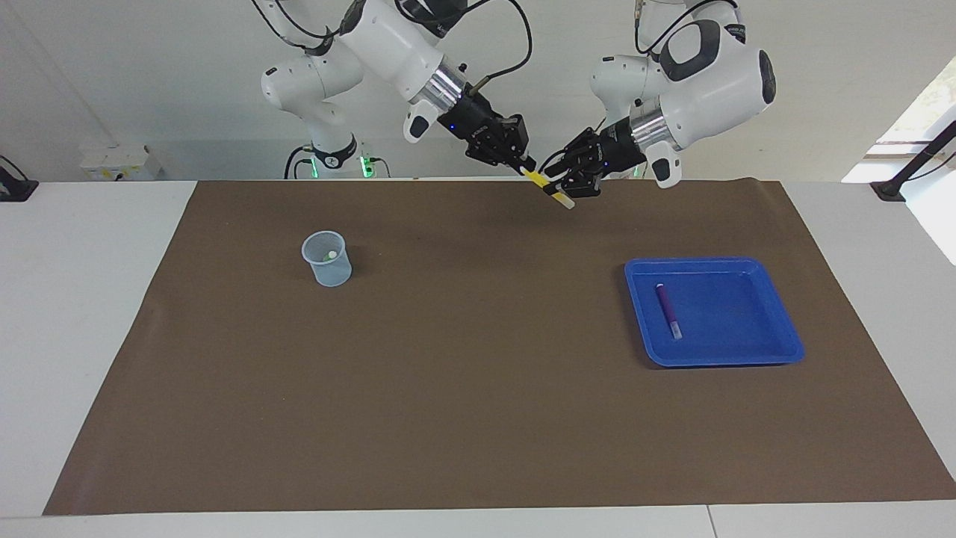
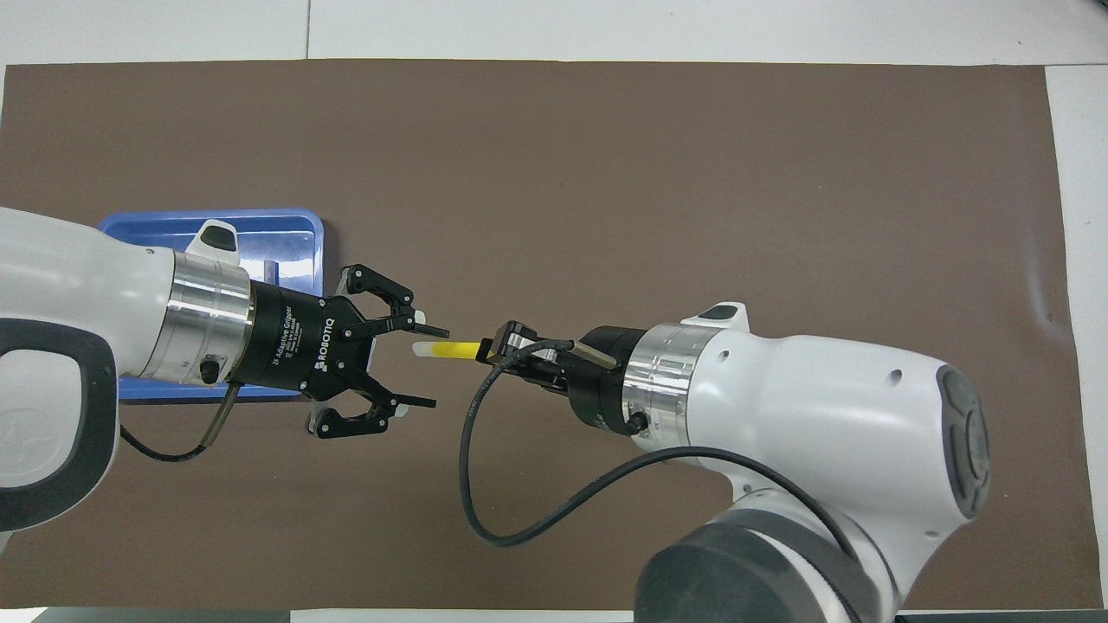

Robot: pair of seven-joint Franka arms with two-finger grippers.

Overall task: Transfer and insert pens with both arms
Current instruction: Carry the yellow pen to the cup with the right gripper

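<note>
Bright even indoor light, soft shadows, sharp focus
</note>
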